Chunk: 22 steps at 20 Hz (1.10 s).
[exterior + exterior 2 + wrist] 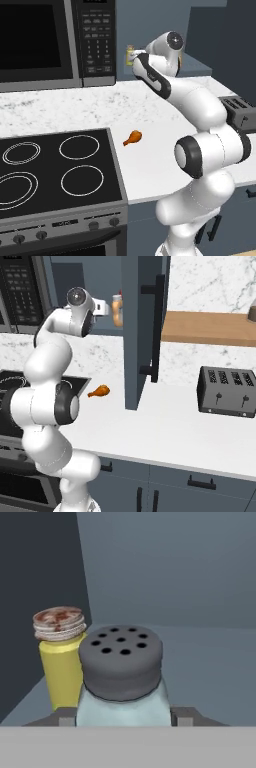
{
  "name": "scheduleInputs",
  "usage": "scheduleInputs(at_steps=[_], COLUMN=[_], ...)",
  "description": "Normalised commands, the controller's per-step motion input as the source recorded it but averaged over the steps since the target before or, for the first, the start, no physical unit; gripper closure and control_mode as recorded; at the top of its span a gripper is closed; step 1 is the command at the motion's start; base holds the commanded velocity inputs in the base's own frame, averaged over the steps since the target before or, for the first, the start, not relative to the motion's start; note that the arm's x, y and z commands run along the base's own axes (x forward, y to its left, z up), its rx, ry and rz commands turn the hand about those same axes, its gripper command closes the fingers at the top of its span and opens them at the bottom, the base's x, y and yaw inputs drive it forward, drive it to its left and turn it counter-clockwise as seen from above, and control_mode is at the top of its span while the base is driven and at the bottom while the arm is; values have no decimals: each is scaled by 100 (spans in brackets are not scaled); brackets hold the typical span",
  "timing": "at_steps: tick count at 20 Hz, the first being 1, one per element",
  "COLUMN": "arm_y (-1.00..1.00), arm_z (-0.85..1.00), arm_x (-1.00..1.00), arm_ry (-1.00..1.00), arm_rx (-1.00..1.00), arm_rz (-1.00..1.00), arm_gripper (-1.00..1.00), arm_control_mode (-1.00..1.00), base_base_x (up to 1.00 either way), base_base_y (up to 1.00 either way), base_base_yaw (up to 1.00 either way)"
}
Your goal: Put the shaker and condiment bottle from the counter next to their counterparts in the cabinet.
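In the hand view the shaker (122,677), pale grey-blue with a holed grey cap, stands upright between my gripper (124,718) fingers. The fingertips (184,717) flank its body closely, touching it; its base is hidden. Just to its left, nearly touching, stands the yellow shaker (60,667) with a pale cap, also seen as the yellow shaker (129,52) in the left base view. Both sit in the blue-grey cabinet (210,662). In the right base view my gripper (103,307) reaches into the cabinet, and the orange-tan condiment bottle (117,311) stands on the shelf just right of it.
The open cabinet door (145,331) hangs right of my hand. A chicken drumstick (132,137) lies on the white counter (150,165). A toaster (227,391) sits at the right, a black microwave (50,40) and stove (50,170) at the left.
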Motion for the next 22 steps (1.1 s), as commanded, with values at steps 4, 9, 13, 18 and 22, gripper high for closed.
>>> scheduleInputs(at_steps=[4,9,13,18,22], arm_y=[0,0,0,0,0], arm_z=[39,28,11,8,15], arm_x=[-44,-70,-69,-80,-88], arm_ry=[0,-2,0,-3,-6], arm_rx=[11,7,4,1,1], arm_rz=[0,0,0,0,0], arm_gripper=[-100,-100,-100,-100,-100], arm_control_mode=[-100,-100,-100,-100,-100], base_base_x=[0,0,0,0,0], base_base_y=[0,0,0,0,0], base_base_yaw=[0,0,0,0,0])
